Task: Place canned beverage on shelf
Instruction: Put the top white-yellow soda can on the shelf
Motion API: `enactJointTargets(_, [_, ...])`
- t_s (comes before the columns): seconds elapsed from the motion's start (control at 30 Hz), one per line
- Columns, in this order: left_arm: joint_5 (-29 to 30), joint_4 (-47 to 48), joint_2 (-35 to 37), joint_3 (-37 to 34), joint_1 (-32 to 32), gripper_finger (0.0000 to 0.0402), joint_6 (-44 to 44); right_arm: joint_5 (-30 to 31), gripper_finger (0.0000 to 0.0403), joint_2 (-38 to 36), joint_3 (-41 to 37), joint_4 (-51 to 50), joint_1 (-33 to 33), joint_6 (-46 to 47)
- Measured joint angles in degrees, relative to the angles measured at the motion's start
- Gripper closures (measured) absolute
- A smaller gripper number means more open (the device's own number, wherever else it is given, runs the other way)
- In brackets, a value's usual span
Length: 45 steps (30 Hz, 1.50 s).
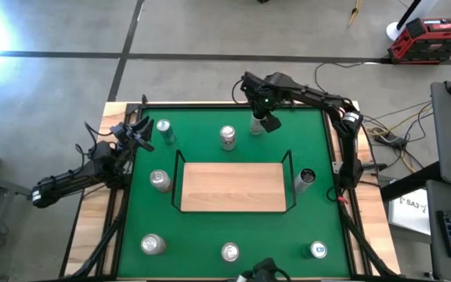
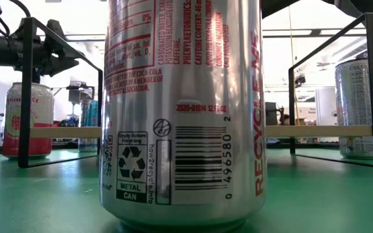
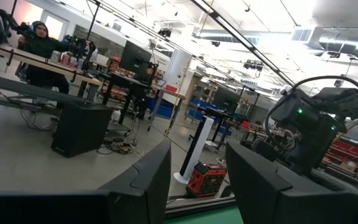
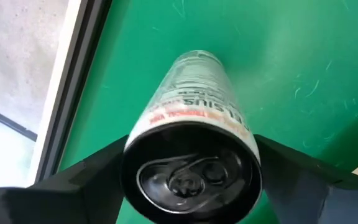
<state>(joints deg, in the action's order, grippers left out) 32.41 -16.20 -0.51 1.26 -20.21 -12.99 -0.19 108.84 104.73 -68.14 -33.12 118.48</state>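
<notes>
My right gripper (image 4: 191, 180) hangs over the far edge of the green table (image 4: 278, 68), fingers spread to either side of a tall silver can (image 4: 194, 124). The can stands upright on the felt right between them; its rim looks to be touching or nearly touching each finger, and I cannot tell whether I am pressing it. From above, the can (image 1: 256, 125) sits under my gripper (image 1: 266, 121), beyond the far rail of the shelf (image 1: 233, 186). The shelf's wooden board lies bare in the middle of the table, and seven other cans stand around it on the felt. My left gripper (image 1: 141, 135) waits partly open and empty above the table's left edge, near another can (image 1: 164, 129).
</notes>
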Motion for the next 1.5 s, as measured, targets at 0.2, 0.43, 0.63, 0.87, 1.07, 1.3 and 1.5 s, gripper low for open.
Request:
enactJointTargets(0.2, [0.0, 0.0, 0.0, 0.0, 0.0, 0.0264, 0.0, -0.8, 0.0070, 0.0, 0.0, -0.2, 0.3, -0.4])
enactJointTargets(0.43, [0.0, 0.0, 0.0, 0.0, 0.0, 0.0264, 0.0, -1.7, 0.0029, -0.1, 0.0, -0.1, 0.2, -9.7])
enactJointTargets(0.63, [0.0, 0.0, 0.0, 0.0, 0.0, 0.0264, 0.0, -1.7, 0.0020, -0.3, 0.0, 0.0, -0.2, -18.0])
enactJointTargets(0.87, [0.0, 0.0, 0.0, 0.0, 0.0, 0.0264, 0.0, -1.7, 0.0019, -0.3, 0.7, -0.2, -1.2, -31.1])
enactJointTargets(1.07, [0.0, 0.0, 0.0, 0.0, 0.0, 0.0264, 0.0, -1.7, 0.0019, -0.3, 2.9, -2.1, -2.3, -51.2])
enactJointTargets(1.3, [0.0, 0.0, 0.0, 0.0, 0.0, 0.0264, 0.0, -4.2, 0.0019, -0.4, 3.8, -3.7, -4.2, -62.5])
enactJointTargets(1.5, [0.0, 0.0, 0.0, 0.0, 0.0, 0.0264, 0.0, -7.5, 0.0019, -0.4, 3.8, -4.1, -4.5, -64.8])
